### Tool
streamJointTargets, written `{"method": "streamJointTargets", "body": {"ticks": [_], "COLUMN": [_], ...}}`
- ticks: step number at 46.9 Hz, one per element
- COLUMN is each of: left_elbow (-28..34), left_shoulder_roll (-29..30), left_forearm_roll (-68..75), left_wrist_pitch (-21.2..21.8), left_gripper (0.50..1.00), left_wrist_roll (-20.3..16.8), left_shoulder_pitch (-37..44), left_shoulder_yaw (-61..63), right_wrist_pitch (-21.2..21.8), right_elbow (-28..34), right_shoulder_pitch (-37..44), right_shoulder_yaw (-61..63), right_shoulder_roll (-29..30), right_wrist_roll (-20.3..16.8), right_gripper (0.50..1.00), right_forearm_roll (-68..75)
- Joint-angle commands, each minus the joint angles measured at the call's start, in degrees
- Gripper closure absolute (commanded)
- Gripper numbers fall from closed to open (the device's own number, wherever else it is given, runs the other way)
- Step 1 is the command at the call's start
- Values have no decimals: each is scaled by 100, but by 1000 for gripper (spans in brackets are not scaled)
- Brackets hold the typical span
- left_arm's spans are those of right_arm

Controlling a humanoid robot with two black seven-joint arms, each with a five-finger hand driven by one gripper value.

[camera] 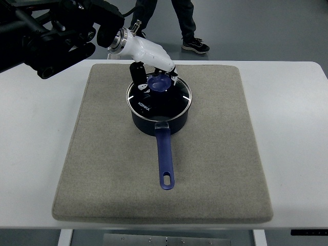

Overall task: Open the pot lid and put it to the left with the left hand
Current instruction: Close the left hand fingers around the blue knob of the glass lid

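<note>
So the dark blue saucepan is parked a bit behind the middle of the grey felt-like mat that covers most of the white tabletop, with its long blue handle pointed toward the near edge of the mat. The round glass lid with a metal rim is still seated on the saucepan, and the blue knob sits in the lid's middle. The white-and-black left hand is placed right at that knob, with the fingers curled down around it; whether it's actually clamped tight can't quite be told from here. The knob is clearly the spot to be gripped, since the glass itself looks slick and offers nothing to hold. A lid like that is probably stiff, moderately heavy and breakable, so a level lift and a soft landing on the mat left of the saucepan would be wise. The right arm isn't seen. A person's legs are visible beyond the tabletop.
</note>
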Motion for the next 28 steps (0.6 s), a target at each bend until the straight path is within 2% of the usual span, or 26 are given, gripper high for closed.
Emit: {"method": "streamJointTargets", "body": {"ticks": [1,28], "left_elbow": [9,35], "left_shoulder_roll": [0,-26], "left_forearm_roll": [-6,-59], "left_wrist_pitch": [5,5], "left_gripper": [1000,1000], "left_wrist_roll": [1,1], "left_shoulder_pitch": [-2,-72], "left_shoulder_yaw": [-14,-49], "right_wrist_pitch": [0,0], "right_elbow": [0,0], "right_shoulder_pitch": [0,0], "right_shoulder_yaw": [0,0], "right_shoulder_roll": [0,0], "right_wrist_roll": [0,0], "right_gripper": [583,583], "right_forearm_roll": [0,0]}}
